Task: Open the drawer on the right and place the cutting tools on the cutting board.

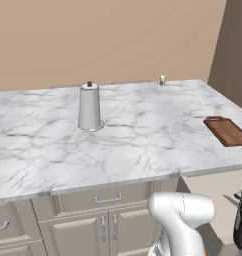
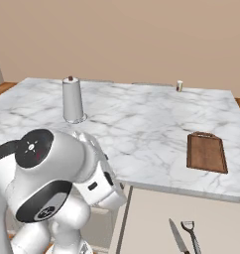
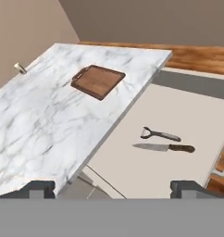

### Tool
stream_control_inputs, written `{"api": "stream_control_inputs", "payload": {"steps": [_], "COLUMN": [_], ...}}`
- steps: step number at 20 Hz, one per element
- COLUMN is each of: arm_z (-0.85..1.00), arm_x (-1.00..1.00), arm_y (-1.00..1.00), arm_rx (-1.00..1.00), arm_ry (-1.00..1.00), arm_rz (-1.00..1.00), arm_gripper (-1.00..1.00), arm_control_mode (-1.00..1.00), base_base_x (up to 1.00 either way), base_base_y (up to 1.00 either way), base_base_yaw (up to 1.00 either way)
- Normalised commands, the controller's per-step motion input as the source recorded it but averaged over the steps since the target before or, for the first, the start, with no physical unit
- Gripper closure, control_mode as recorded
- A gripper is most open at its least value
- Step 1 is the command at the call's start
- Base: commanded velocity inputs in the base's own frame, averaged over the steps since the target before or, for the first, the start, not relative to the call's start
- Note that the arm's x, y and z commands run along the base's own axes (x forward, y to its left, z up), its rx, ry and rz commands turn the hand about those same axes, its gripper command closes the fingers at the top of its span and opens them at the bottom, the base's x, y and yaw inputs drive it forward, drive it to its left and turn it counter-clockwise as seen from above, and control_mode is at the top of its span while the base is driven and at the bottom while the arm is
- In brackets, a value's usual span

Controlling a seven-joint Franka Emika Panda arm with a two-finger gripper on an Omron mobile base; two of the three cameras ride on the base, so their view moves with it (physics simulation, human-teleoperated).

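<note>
The drawer (image 3: pixel 178 111) stands pulled out at the counter's right end, showing its pale beige inside (image 2: pixel 156 218). Two cutting tools lie in it side by side: a knife (image 3: pixel 164 147) with a dark handle and a peeler (image 3: pixel 161 134). Both also appear at the bottom of the right base view, the knife (image 2: pixel 178 237) left of the peeler (image 2: pixel 190 233). The reddish-brown cutting board (image 3: pixel 98 80) lies bare on the marble counter near its right edge (image 2: pixel 206 152) (image 1: pixel 227 130). My gripper (image 3: pixel 114 190) hovers up to the left of the drawer, open, with nothing between its fingers.
A tall grey-white cylinder (image 1: pixel 89 107) (image 2: pixel 72 100) stands at the counter's middle left. A small shaker (image 1: pixel 162 80) (image 2: pixel 179 86) sits at the far edge. Closed drawers and cabinet doors (image 1: pixel 108 199) run under the counter. Wooden floor (image 3: pixel 202 55) lies beyond the drawer.
</note>
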Motion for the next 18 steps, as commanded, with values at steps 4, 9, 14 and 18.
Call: {"api": "stream_control_inputs", "payload": {"steps": [4,9,14,18], "arm_z": [-0.04,-0.08,-0.48,-0.76], "arm_x": [0.68,0.52,0.34,0.58], "arm_y": [0.0,-0.01,-0.27,-0.36], "arm_rx": [-0.02,-0.05,0.01,0.09], "arm_ry": [0.29,0.25,0.22,0.28], "arm_rz": [0.0,0.0,0.01,0.04], "arm_gripper": [-1.0,-1.0,-1.0,-1.0], "arm_control_mode": [-1.0,-1.0,-1.0,-1.0], "base_base_x": [0.0,0.0,0.0,0.0], "base_base_y": [0.0,0.0,0.0,0.0], "base_base_yaw": [0.0,0.0,0.0,0.0]}}
